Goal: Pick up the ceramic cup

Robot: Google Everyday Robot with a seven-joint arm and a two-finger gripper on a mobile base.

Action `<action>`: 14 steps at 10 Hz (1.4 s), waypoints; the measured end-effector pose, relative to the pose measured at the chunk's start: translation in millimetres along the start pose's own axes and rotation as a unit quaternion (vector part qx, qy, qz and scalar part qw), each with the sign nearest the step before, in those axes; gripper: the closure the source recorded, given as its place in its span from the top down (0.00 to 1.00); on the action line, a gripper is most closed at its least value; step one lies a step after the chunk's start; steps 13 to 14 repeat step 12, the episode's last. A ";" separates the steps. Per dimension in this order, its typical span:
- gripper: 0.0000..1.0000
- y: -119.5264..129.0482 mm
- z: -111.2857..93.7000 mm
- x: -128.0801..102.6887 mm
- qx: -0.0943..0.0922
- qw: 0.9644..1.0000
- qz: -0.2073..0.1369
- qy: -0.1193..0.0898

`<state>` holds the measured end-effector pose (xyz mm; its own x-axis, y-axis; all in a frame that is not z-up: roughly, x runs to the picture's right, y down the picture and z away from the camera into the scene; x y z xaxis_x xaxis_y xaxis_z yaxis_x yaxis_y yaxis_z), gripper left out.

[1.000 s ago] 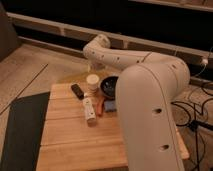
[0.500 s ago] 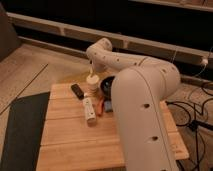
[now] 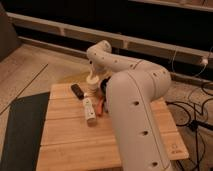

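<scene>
I can't tell how the fingers are set. Near me lies the white bottle on the wooden table. Farther back, my gripper is right above the ceramic cup; I should lower slowly and straight

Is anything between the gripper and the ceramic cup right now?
Nothing visible is. The gripper is right at the ceramic cup, at the far edge of the wooden table. The white bottle and the small dark object lie nearer the camera, off that path.
</scene>
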<state>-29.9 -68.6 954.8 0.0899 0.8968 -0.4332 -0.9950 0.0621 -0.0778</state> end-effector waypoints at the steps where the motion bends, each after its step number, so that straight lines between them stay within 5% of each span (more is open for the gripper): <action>1: 0.58 -1.2 5.5 1.2 -0.002 1.000 0.002 0.007; 6: 0.05 16.6 15.2 -7.8 -0.037 0.999 -0.018 0.016; 7: 0.01 20.2 12.4 -11.0 -0.042 0.999 -0.021 0.013; 8: 0.00 29.8 -1.3 -19.9 -0.054 0.998 -0.025 0.002; 10: 0.00 57.9 -60.8 -37.4 -0.077 0.995 -0.046 -0.035; 12: 0.00 85.0 -159.4 -30.0 -0.095 0.989 -0.085 -0.078; 14: 0.00 85.0 -159.4 -30.0 -0.095 0.989 -0.085 -0.078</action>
